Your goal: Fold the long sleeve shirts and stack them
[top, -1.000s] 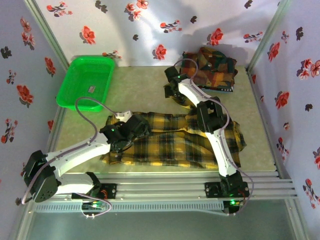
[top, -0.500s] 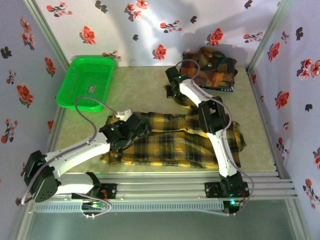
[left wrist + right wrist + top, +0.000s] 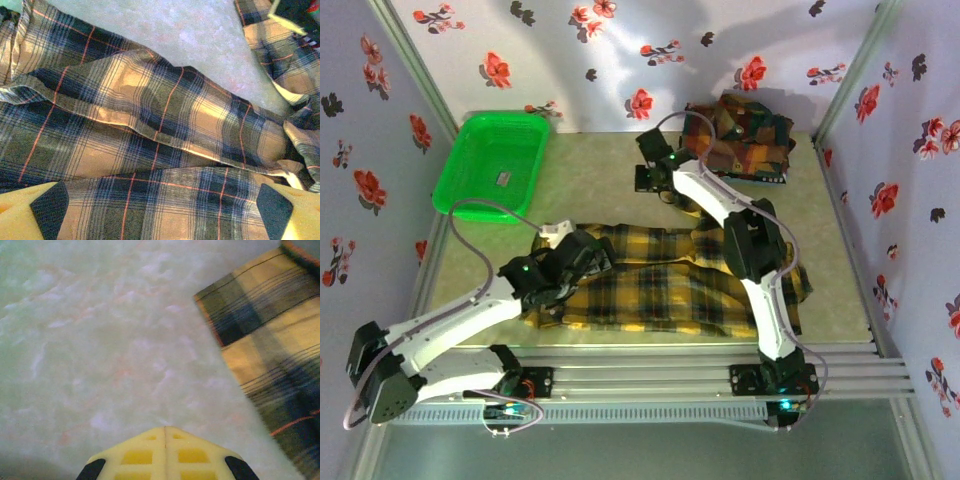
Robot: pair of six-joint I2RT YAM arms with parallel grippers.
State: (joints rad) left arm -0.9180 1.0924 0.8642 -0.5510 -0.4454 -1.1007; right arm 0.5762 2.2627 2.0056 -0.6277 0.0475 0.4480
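On the near half of the surface (image 3: 590,178): yellow shirt (image 3: 670,290), spread out and rumpled
Left fingers (image 3: 50,205): spread wide, high over the shirt's left part
Right fingers (image 3: 137,456): pressed together above bare surface, yellow plaid just to their right
Far right corner: red-green shirts (image 3: 745,135), heaped
Far left: basket (image 3: 470,195)

The top camera looks down from behind the near edge over the whole pale green table (image 3: 600,175). The left wrist camera is high above the mustard-yellow and black check flannel shirt (image 3: 150,125). The right wrist camera, low over bare table, shares that shirt's edge.
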